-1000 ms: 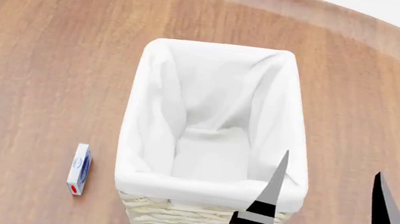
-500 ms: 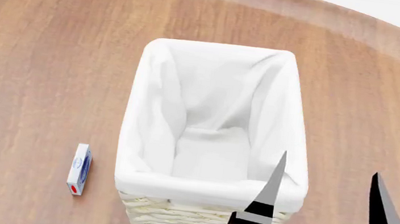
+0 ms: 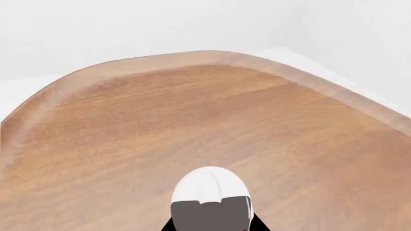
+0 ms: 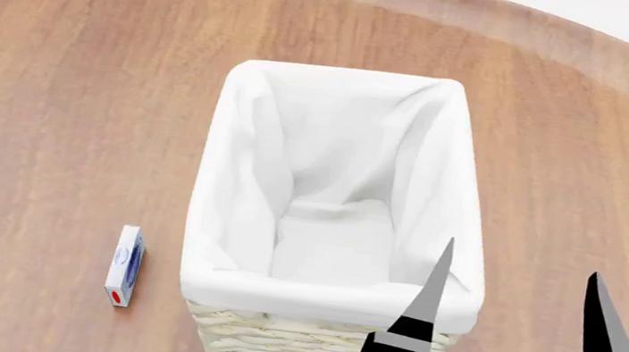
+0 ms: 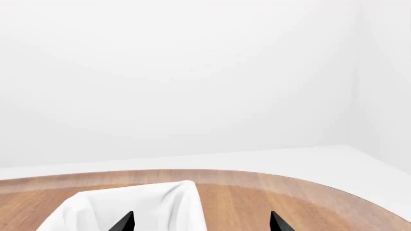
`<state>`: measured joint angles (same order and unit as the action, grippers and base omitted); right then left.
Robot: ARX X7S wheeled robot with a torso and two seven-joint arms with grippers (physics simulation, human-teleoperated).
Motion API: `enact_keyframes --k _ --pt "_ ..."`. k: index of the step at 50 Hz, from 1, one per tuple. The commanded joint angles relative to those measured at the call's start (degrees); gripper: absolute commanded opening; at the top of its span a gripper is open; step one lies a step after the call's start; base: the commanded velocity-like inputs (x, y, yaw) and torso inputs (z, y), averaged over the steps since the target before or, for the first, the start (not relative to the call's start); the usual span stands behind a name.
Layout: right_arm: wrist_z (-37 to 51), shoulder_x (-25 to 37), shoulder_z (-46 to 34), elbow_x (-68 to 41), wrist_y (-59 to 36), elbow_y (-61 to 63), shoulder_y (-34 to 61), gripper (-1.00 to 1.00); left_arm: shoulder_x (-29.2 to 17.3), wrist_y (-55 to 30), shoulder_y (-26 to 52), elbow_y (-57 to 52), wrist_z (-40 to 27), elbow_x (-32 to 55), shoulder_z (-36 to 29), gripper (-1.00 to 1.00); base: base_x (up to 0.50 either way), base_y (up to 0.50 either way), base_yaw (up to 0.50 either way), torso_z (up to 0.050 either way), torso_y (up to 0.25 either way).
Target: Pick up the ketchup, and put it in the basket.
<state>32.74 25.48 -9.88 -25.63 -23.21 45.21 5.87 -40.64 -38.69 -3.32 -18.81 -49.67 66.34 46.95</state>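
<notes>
Wicker basket (image 4: 269,350) with its white liner (image 4: 337,188) stands mid-table (image 4: 61,91), and it holds nothing that I can see. My right gripper (image 4: 512,295) hovers at the basket's near right corner, its two black fingers spread wide with nothing between them; one finger (image 4: 430,289) overlaps the basket's rim in the head view. The right wrist view shows the same two fingertips apart above the liner.

Ketchup: not visible in the head view. In the left wrist view a rounded white cap (image 3: 210,185) sits right against my left gripper (image 3: 211,214), likely the ketchup's top. Grey gripper parts cover the bottle's body, so I cannot tell whether my left jaws are closed on it or how wide they stand.

A small flat box (image 4: 124,265) lies on the table beside the basket's near left corner.

Risks: the right finger over the rim could snag the liner or nudge the basket if I drop or swing inward. The unconfirmed left hold on a smooth bottle could slip in transit.
</notes>
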Motion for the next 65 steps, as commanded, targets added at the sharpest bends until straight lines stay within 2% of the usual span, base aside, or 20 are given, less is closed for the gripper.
enact_keyframes --k 1,4,5,6,9,10,11,13,17,19,23,33,35,36,47,50,53,54,61,65 --pt "0.13 0.12 0.09 -0.29 0.15 -0.06 0.02 1.0 -6.42 -3.66 1.68 -8.51 2.92 5.48 -2.09 -1.0 0.0 0.0 0.0 0.0 0.0" --pt "0.17 0.19 0.11 -0.42 0.07 -0.02 0.1 1.0 -7.87 -3.42 2.08 -10.3 5.81 5.41 -3.36 -1.0 0.0 0.0 0.0 0.0 0.0" --pt "0.18 0.2 0.12 -0.43 0.1 -0.02 0.09 1.0 -8.77 -3.87 2.06 -10.97 5.33 4.9 -3.84 -1.0 0.0 0.0 0.0 0.0 0.0" --pt "0.2 0.22 0.07 -0.42 0.07 0.01 0.07 1.0 -11.01 -5.11 3.81 -11.88 4.1 9.67 -3.16 -1.0 0.0 0.0 0.0 0.0 0.0" --pt "0.22 0.23 0.01 -0.42 0.16 -0.03 0.01 1.0 -11.13 -4.68 3.97 -13.16 5.01 8.32 -4.74 -1.0 0.0 0.0 0.0 0.0 0.0" --pt "0.16 0.25 -0.08 -0.35 0.21 -0.09 0.04 1.0 -12.7 -4.95 5.28 -13.52 4.41 9.2 -5.15 -1.0 0.0 0.0 0.0 0.0 0.0" --pt "0.18 0.29 -0.17 -0.35 0.11 0.01 0.09 1.0 -12.91 -4.84 6.37 -13.75 4.85 11.17 -5.87 -1.0 0.0 0.0 0.0 0.0 0.0" --pt "0.08 0.31 -0.27 -0.36 0.2 -0.1 0.06 1.0 -11.71 -3.06 6.12 -15.54 8.36 7.66 -7.99 -1.0 0.0 0.0 0.0 0.0 0.0" --pt "0.17 0.39 -0.41 -0.45 0.02 0.13 0.1 1.0 -14.53 -3.57 10.22 -16.31 6.43 11.38 -10.45 -1.0 0.0 0.0 0.0 0.0 0.0" --pt "0.12 0.42 -0.42 -0.39 0.21 0.01 0.05 1.0 -13.48 -2.82 10.48 -16.58 7.48 10.31 -11.99 -1.0 0.0 0.0 0.0 0.0 0.0" --pt "0.2 0.46 -0.46 -0.52 0.07 0.07 0.17 1.0 -14.54 -2.47 12.98 -17.44 8.09 10.9 -14.69 -1.0 0.0 0.0 0.0 0.0 0.0" --pt "0.17 0.65 -1.02 -0.51 -0.16 0.21 0.33 1.0 -19.98 -3.41 23.45 -16.57 8.85 16.45 -23.6 -1.0 0.0 0.0 0.0 0.0 0.0" --pt "0.19 0.69 -1.07 -0.55 -0.23 0.25 0.39 1.0 -19.43 -3.03 23.65 -16.62 9.87 15.16 -24.53 -1.0 0.0 0.0 0.0 0.0 0.0" --pt "0.27 0.75 -1.08 -0.68 -0.45 0.43 0.45 1.0 -21.77 -3.94 27.75 -15.91 9.34 18.0 -27.03 -1.0 0.0 0.0 0.0 0.0 0.0" --pt "0.3 0.93 -1.21 -1.07 -0.59 0.59 0.6 1.0 -23.28 -7.01 39.84 -13.51 18.49 19.31 -39.22 -1.0 0.0 0.0 0.0 0.0 0.0" --pt "0.3 0.95 -1.27 -1.1 -0.56 0.58 0.64 1.0 -24.19 -9.68 47.3 -12.16 18.01 23.21 -42.91 -1.0 0.0 0.0 0.0 0.0 0.0" --pt "0.34 1.02 -1.33 -1.14 -0.61 0.69 0.67 1.0 -23.52 -9.09 45.66 -12.36 20.03 21.57 -42.82 -1.0 0.0 0.0 0.0 0.0 0.0" --pt "0.25 1.01 -1.3 -1.11 -0.35 0.54 0.55 1.0 -23.67 -11.34 50.93 -11.36 20.26 23.19 -45.57 -1.0 0.0 0.0 0.0 0.0 0.0" --pt "0.32 1.13 -1.2 -1.29 -0.23 0.58 0.52 1.0 -22.3 -14.58 57.24 -10.44 24.36 20.35 -51.02 -1.0 0.0 0.0 0.0 0.0 0.0" --pt "0.38 1.16 -1.3 -1.49 -0.39 0.71 0.58 1.0 -20.9 -18.53 64.23 -8.24 26.11 21.47 -54.84 -1.0 0.0 0.0 0.0 0.0 0.0"
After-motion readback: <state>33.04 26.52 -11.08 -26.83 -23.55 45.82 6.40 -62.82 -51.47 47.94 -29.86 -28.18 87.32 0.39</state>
